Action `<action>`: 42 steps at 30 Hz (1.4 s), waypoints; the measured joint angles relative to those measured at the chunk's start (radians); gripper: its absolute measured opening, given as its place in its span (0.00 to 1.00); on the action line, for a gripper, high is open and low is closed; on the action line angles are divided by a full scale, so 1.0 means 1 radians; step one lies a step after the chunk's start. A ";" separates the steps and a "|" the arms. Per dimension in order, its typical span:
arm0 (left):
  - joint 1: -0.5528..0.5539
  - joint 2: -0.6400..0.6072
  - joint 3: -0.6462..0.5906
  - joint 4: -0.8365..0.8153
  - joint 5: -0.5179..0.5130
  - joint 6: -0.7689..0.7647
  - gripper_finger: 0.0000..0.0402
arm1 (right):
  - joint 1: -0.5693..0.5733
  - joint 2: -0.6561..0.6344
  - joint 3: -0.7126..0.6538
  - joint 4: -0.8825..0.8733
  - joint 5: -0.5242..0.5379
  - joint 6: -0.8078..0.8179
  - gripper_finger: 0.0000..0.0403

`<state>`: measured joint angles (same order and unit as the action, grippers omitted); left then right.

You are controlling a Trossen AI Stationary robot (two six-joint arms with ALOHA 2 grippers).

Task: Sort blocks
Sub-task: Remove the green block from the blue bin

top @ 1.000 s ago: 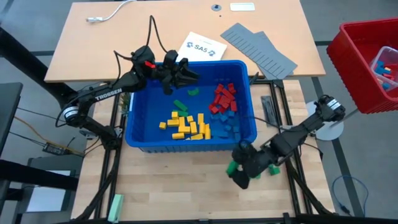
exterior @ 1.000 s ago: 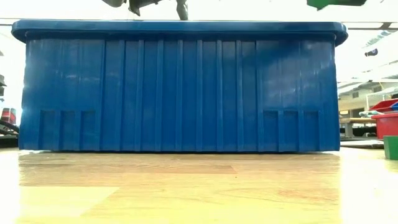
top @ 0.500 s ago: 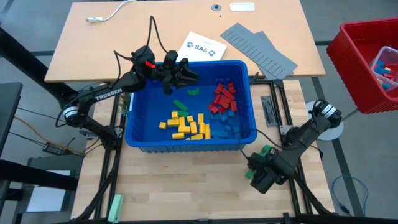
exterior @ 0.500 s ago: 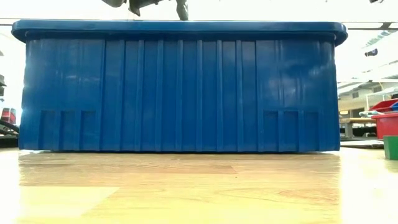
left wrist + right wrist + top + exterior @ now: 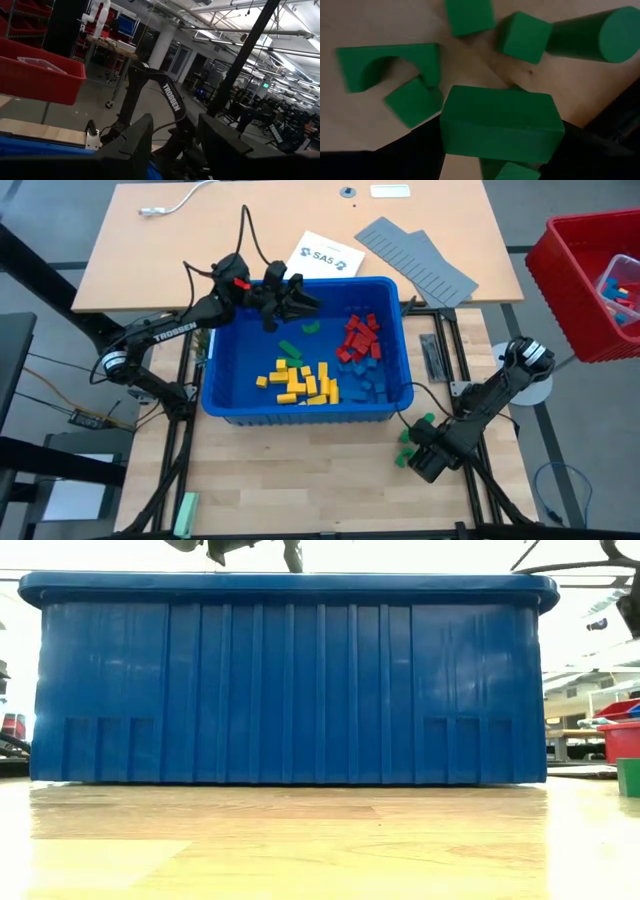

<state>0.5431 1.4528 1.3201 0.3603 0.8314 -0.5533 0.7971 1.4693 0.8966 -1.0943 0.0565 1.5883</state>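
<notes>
The blue bin (image 5: 214, 385) holds blocks in heaps: yellow (image 5: 300, 383), red (image 5: 360, 338), blue (image 5: 370, 387) and three green ones (image 5: 290, 348). Several green blocks (image 5: 407, 435) lie on the wooden table off the bin's near right corner. My right gripper (image 5: 502, 147) points down over them, opening around a green rectangular block (image 5: 500, 122); in the high view the hand (image 5: 430, 455) hides the fingers. My left gripper (image 5: 298, 302) hovers open and empty over the bin's far left corner, fingers (image 5: 135, 145) apart. My right gripper is opening around the green rectangular block at its two short ends (image 5: 449, 125) between its two fingers (image 5: 415, 150), from above, pointing down. The block lies level across the gap, lifted clear of the green pieces on the table below.
Under the right gripper lie a green arch (image 5: 385, 65), a green cylinder (image 5: 592, 35) and cubes (image 5: 522, 36). A red bin (image 5: 590, 280) stands at the far right, grey ridged panels (image 5: 415, 260) and a paper (image 5: 322, 255) behind the blue bin, a pale green bar (image 5: 185, 510) near left.
My right gripper has gone toward the table's right edge and down, tipping until it points straight down over the green blocks on the table, with the green block still between its fingers.
</notes>
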 joint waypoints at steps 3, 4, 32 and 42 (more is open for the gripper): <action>0.000 0.000 0.000 0.000 0.000 0.000 0.42 | -0.003 0.000 -0.011 0.000 -0.011 -0.002 0.75; 0.000 0.000 0.000 0.000 0.000 0.000 0.42 | -0.005 0.000 -0.011 0.001 -0.011 -0.005 0.76; 0.000 -0.001 0.000 -0.400 -0.293 0.415 0.42 | -0.047 -0.195 0.520 -0.117 0.859 -0.467 0.82; 0.015 0.011 0.000 -0.883 -0.814 0.901 0.42 | -0.233 -0.179 0.520 -0.108 1.042 -0.747 0.82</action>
<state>0.5577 1.4643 1.3201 -0.5223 0.0170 0.3478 0.5645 1.2907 1.4162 -1.2022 1.0989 0.8411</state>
